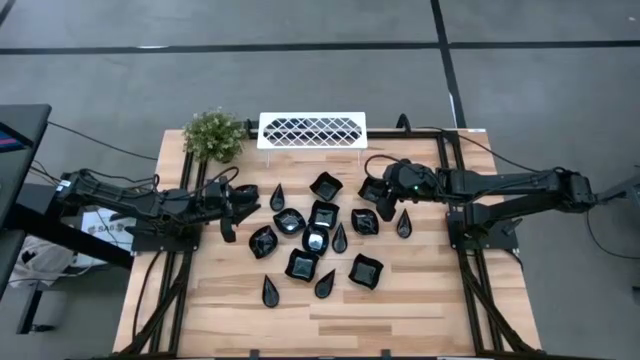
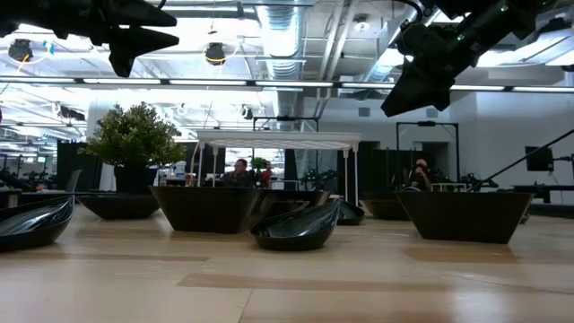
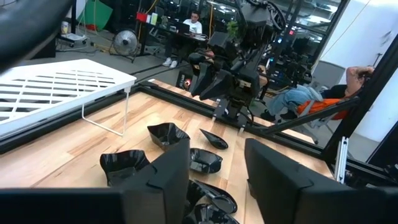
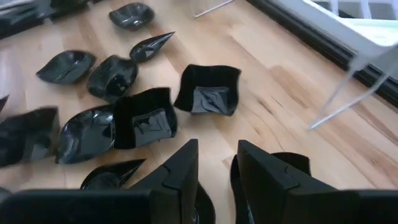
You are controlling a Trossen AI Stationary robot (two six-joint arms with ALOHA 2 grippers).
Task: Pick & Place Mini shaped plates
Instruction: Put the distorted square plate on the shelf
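1. Fifteen or so mini shaped plates [image 1: 318, 240], tiny glossy black dishes, some teardrop-shaped and some wavy-edged squares, lie scattered across the middle of the light wooden table [image 1: 420, 300].
2. Left gripper [image 1: 228, 208] hangs above the table at the left edge of the cluster, its dark fingers [image 3: 168, 174] apart with nothing between them.
3. Right gripper [image 1: 388, 192] hovers over the far right of the cluster, high above a square dish [image 4: 208, 90]; its fingers [image 4: 180, 168] stand a little apart and appear empty.
4. White lattice-patterned rectangular tray [image 1: 312, 130] stands on thin legs at the far edge, with no dish on it.
5. Small green potted plant [image 1: 213, 135] sits just left of the tray.
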